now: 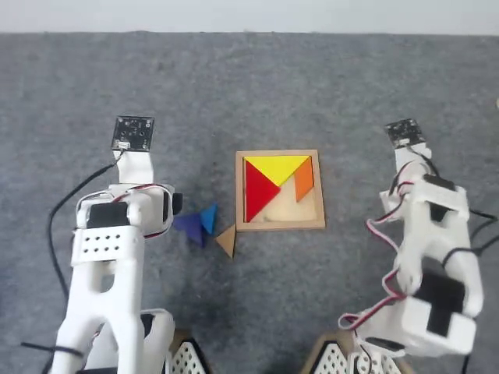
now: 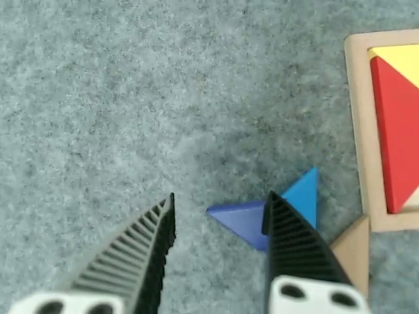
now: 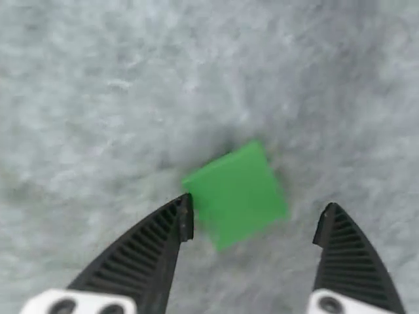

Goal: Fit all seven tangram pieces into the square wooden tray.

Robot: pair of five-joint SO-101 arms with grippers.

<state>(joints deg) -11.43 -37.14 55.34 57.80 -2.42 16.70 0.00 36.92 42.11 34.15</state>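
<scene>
The right jaws gaped over the green square (image 3: pixel 236 193); lowering level and pinching opposite flat edges seemed best. Left jaws gaped too.

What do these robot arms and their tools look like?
The left arm and right arm are white plastic with black motor blocks and red, white and black cables. The left tool and right tool have black, ridged, pointed fingers.

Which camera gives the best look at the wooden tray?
The high view: the whole tray is in frame, all four sides. The left wrist view catches just one side of it; the right wrist view faces a green square.
</scene>
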